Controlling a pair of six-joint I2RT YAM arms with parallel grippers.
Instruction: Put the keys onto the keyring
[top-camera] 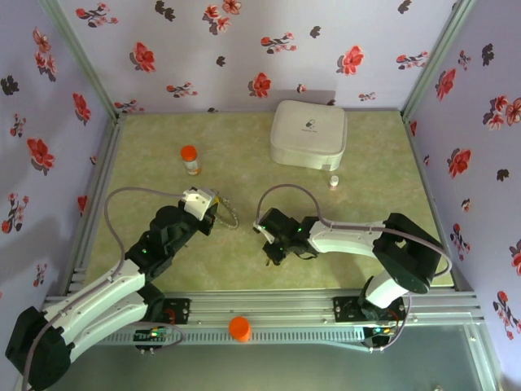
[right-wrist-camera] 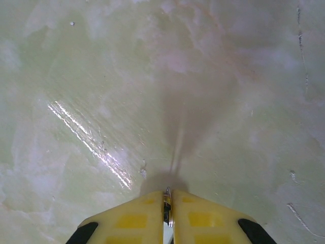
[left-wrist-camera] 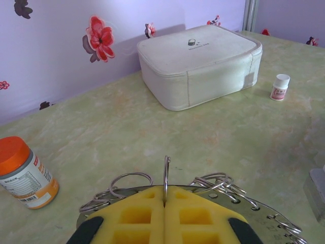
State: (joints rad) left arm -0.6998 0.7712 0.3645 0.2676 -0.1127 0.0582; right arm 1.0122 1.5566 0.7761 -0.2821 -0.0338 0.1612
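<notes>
You have: box (top-camera: pixel 308 134) back right on counter (top-camera: pixel 244 163) | small vial (top-camera: pixel 333 181) just before its right corner | bottle (top-camera: pixel 190 160) back left | left gripper (top-camera: pixel 213 216) centre-left, keyring (left-wrist-camera: pixel 166 175) between its pads | right gripper (top-camera: pixel 273 251) to its right, metal sliver (right-wrist-camera: pixel 167 213) between its pads

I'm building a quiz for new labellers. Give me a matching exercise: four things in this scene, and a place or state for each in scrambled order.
Things:
1. box
2. orange-capped bottle
3. small bottle
4. left gripper

Places or states:
A. shut on an upright metal ring
B. at the back of the table, right of centre
C. just in front of the box's near right corner
D. left of the box, beyond the left gripper

Pairs: 1-B, 2-D, 3-C, 4-A
</notes>
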